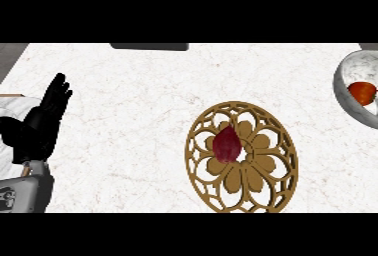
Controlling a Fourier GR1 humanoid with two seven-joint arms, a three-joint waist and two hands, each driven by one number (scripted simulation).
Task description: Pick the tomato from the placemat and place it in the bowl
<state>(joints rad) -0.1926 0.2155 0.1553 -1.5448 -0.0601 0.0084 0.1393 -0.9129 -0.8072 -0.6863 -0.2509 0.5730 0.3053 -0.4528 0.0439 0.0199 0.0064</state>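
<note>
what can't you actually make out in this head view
- Right hand: shows nowhere in the head view.
- Bowl: cut off by the right edge; only part of its rim and inside shows.
- Red-orange thing in the bowl: partly cut off, so its kind is unclear.
- Dark red item on the placemat: too small to identify.
- Left hand: open at the left edge, forearm cut off.

you won't find any readable text here, no labels, brands or numbers on the counter (133, 110), placemat (241, 157) or bowl (348, 95)
</note>
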